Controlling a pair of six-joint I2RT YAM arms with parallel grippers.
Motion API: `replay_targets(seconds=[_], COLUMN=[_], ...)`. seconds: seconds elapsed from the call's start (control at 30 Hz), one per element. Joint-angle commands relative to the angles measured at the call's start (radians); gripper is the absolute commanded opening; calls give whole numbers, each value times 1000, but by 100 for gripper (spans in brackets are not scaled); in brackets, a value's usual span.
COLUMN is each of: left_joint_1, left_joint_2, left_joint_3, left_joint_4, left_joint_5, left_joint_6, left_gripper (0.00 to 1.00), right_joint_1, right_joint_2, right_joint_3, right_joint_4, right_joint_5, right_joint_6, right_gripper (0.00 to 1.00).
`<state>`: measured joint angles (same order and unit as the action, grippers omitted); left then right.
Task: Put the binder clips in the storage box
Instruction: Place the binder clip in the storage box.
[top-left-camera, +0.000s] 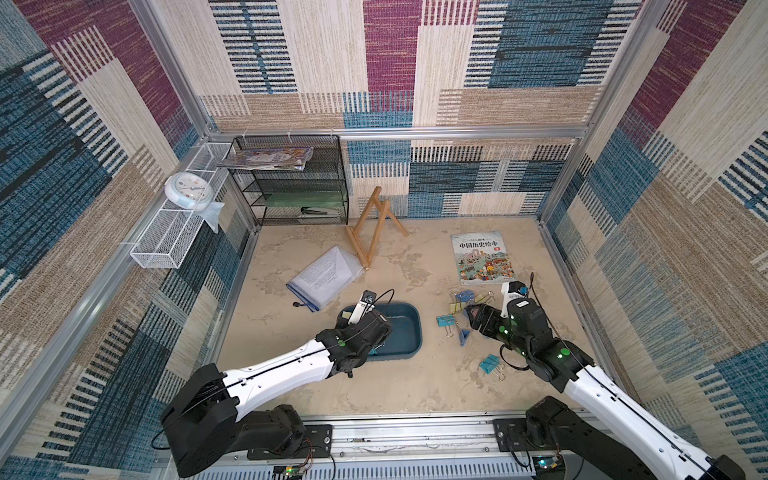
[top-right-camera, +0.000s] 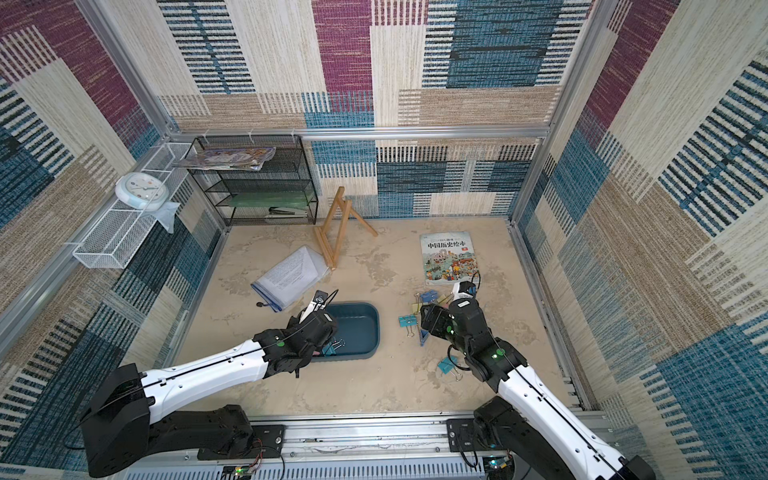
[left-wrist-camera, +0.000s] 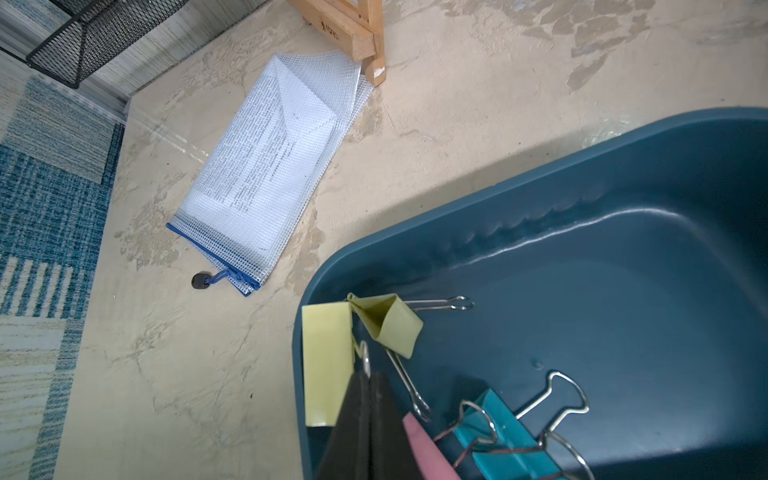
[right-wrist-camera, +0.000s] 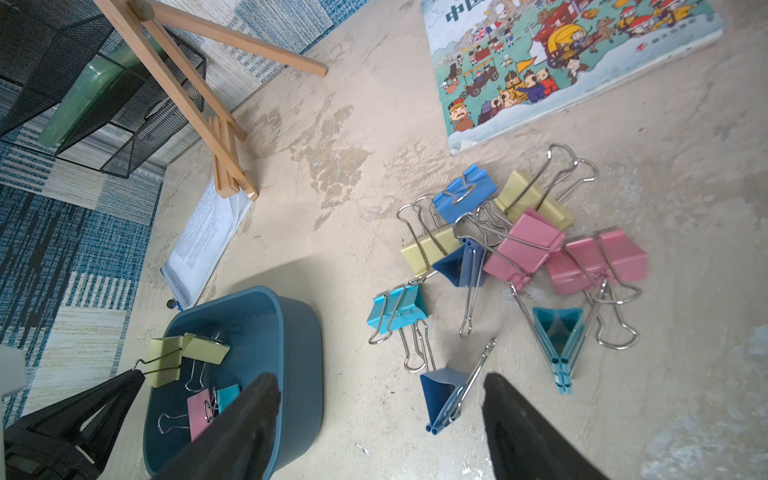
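left tool (left-wrist-camera: 369, 377) pinches a yellow clip (left-wrist-camera: 326, 365) over the storage box (left-wrist-camera: 623, 291); right tool (right-wrist-camera: 381, 386) hangs wide above a blue clip (right-wrist-camera: 440, 390).

The right claw (right-wrist-camera: 380, 381) gapes over a dark-blue binder clip (right-wrist-camera: 441, 392).

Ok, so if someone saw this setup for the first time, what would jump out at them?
The heap of pastel binder clips on the table in front of the picture book, with the open right gripper above its near edge. Then the dark teal storage box mid-table, a few already inside, where the left gripper pinches a yellow clip by its wire handle at the box's corner.
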<state>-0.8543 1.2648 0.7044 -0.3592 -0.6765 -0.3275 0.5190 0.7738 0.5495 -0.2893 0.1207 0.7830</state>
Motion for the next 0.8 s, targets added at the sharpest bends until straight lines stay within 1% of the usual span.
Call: replay_targets(seconds=[0.0,0.03,0.1,0.23,0.37,0.47,0.57,0.63,0.7,0.77], left_joint_1=[1,2,1,1,2,1,3,10,32,69], left_joint_2=[-11,-20,-28,-37,-61,-86,-134,-185,-235,-280], left_joint_3=[-27,-36,-47,-40,-23,2,36,54,68,74], left_joint_4=[12,20,28,20,13,-2,-28,-34,-33,-19], left_joint_5=[50,65,84,95,100,113,132,165,216,293], left_joint_6=[-27,-27,-26,-36,-36,-34,-40,-46,-58,-79], left_gripper=[0,0,4,16,33,41,43,44,45,45], right_joint_1=[0,1,0,0,0,0,0,1,0,0], right_joint_2=[8,10,17,28,30,31,45,76,116,162], right_joint_3=[1,1,2,10,15,19,38,65,90,108], right_joint_4=[31,35,39,44,42,39,21,-11,-50,-74], right_joint_5=[-12,-13,-19,-26,-26,-24,-20,-4,18,25], right_joint_6=[6,5,7,7,4,-2,-25,-31,-23,-27], right_gripper=[81,81,81,81,81,81,81,81,81,81])
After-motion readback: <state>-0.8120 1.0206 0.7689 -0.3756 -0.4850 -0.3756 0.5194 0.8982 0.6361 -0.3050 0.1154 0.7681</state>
